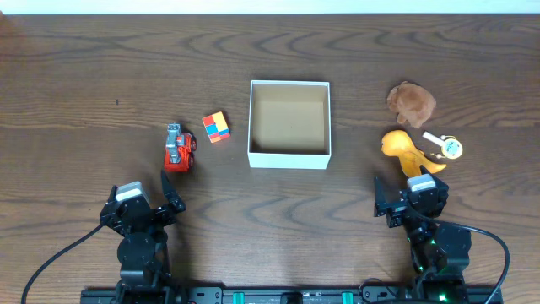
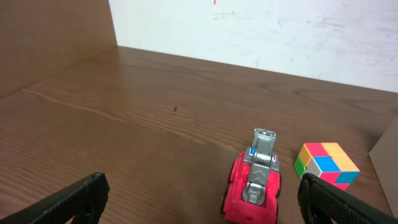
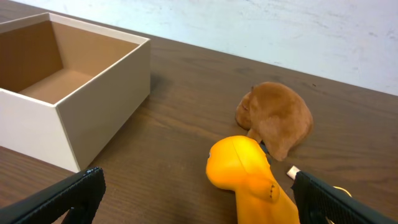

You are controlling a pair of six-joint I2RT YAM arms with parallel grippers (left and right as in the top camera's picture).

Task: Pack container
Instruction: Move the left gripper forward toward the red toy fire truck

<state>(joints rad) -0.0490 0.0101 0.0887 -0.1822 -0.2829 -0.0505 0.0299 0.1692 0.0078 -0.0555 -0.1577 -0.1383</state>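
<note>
Empty container, toys on both sides, arms parked on its near side.
The container [image 1: 288, 160] sits open and empty. A red toy truck [image 1: 179, 148] and colour-block cube [image 1: 216, 127] lie left of it, a brown plush [image 1: 411, 103] and orange toy [image 1: 405, 150] right, probably one pile per arm. The left gripper [image 2: 200, 191] and right gripper [image 3: 199, 183] are spread wide, holding nothing. Bare wood rings the container; its rim needs clearing.

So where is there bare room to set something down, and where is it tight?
Bare: table left of the truck; the strip in front of the box; the gap between box and plush. The box is empty. Tight: plush, orange toy and white trinket at right; truck and cube close.
</note>
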